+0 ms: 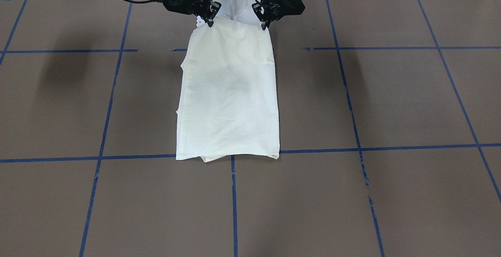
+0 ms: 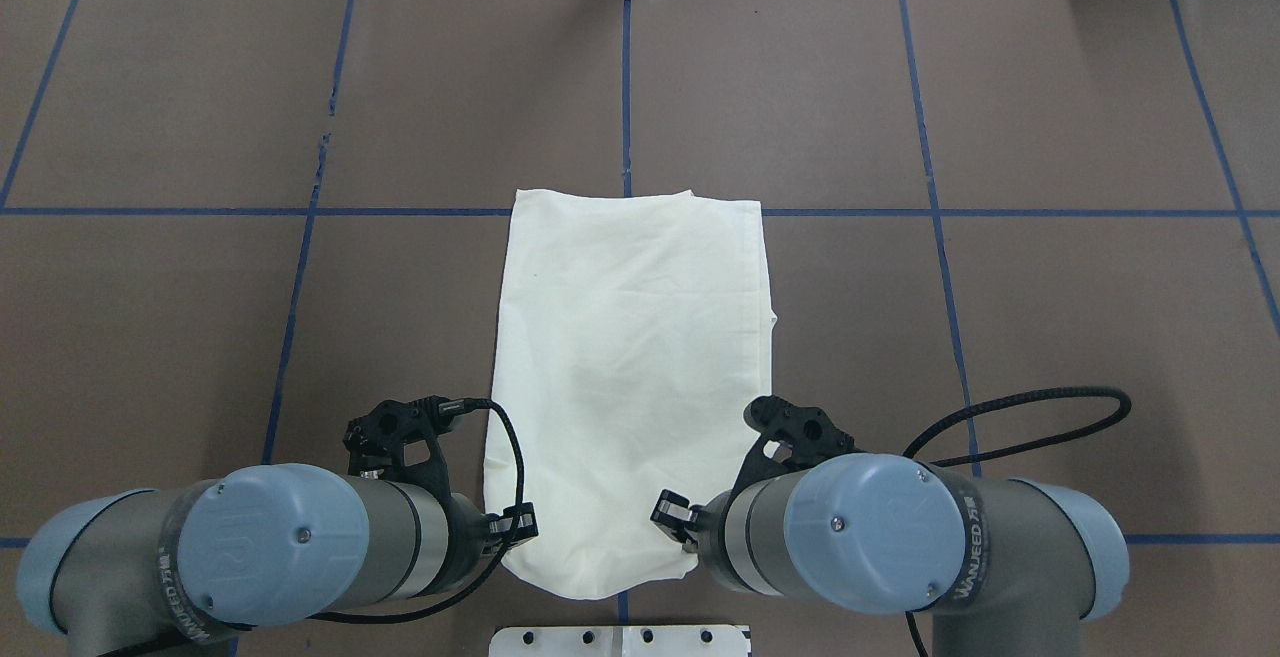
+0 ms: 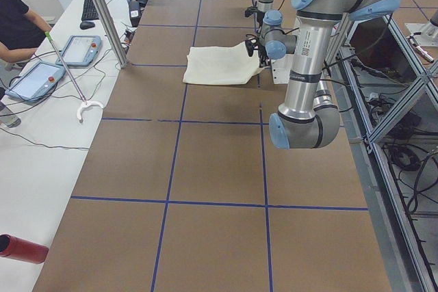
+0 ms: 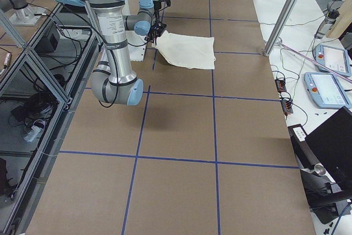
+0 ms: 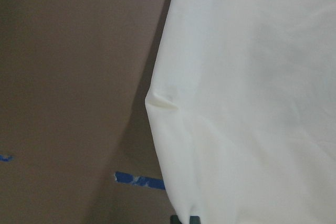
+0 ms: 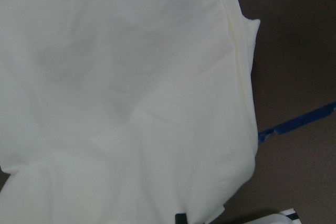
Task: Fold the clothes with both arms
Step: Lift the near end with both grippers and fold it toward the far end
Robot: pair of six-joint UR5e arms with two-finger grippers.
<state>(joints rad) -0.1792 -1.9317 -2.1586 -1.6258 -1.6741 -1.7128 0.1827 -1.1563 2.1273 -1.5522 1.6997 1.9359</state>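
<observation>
The cream shirt [image 1: 229,92] lies folded into a long rectangle in the middle of the brown table, plain side up, with no print showing. It also shows in the overhead view [image 2: 630,357]. My left gripper [image 1: 266,24] is shut on the shirt's corner nearest the robot, on that view's left. My right gripper [image 1: 210,21] is shut on the other near corner. That end of the shirt is raised a little off the table. The far end lies flat on a blue tape line. In the overhead view the fingertips show beside the arms [image 2: 270,547] [image 2: 880,537]. Both wrist views show cream fabric [image 5: 252,103] [image 6: 121,93].
The white pedestal base plate [image 2: 620,640] sits right behind the shirt's held end. Blue tape lines [image 1: 233,194] divide the table. A side bench with teach pendants [image 3: 79,49], a metal post [image 3: 102,11] and an operator [image 3: 17,25] runs along the far edge.
</observation>
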